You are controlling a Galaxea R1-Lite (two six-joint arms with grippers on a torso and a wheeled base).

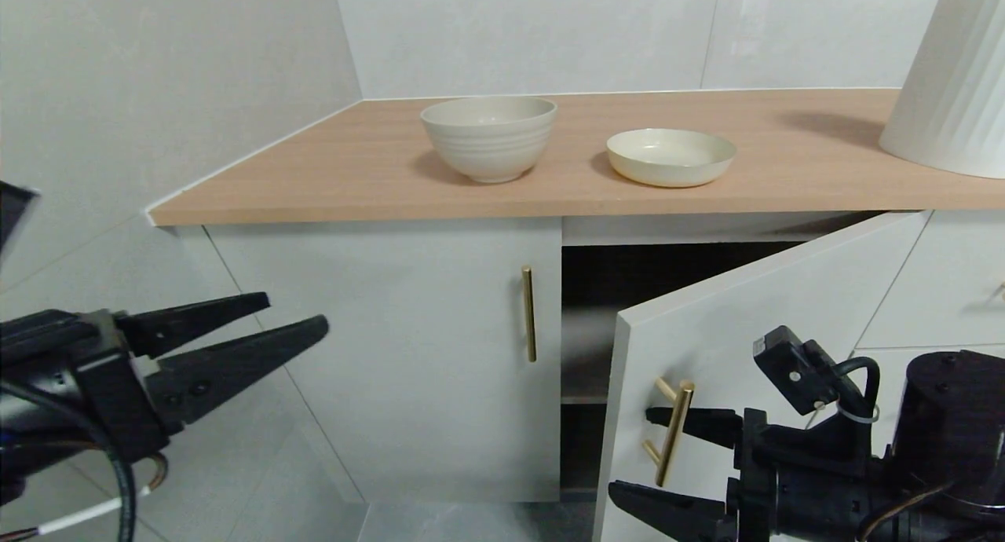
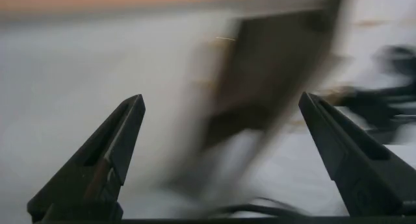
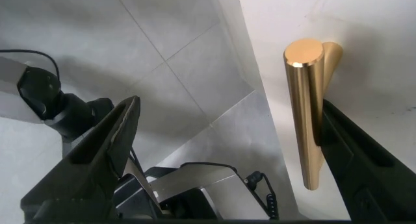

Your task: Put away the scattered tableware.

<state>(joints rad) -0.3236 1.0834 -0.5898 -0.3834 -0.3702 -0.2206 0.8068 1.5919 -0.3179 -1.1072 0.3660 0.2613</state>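
Head view: a wooden countertop runs along a tiled wall above white cabinets. A cream ribbed bowl stands upright toward the countertop's left end, roughly midway between its front and back edges. A shallow cream dish sits to the bowl's right, apart from it and closer to the front edge. A tall white fluted object stands at the countertop's right end.

The left cabinet door is shut and has an upright brass handle. The right cabinet door stands swung open, showing a dark interior with a shelf.

The right gripper is at the open door's brass bar handle, fingers spread wide with the bar between them. In the right wrist view the bar handle lies just beside one finger of that gripper and well apart from the other. Contact cannot be confirmed.

The left gripper is low on the left, in front of the wall beside the cabinet, with its jaws parted and nothing between them. The left wrist view shows its two fingers spread apart, and the background there is too blurred to assess.
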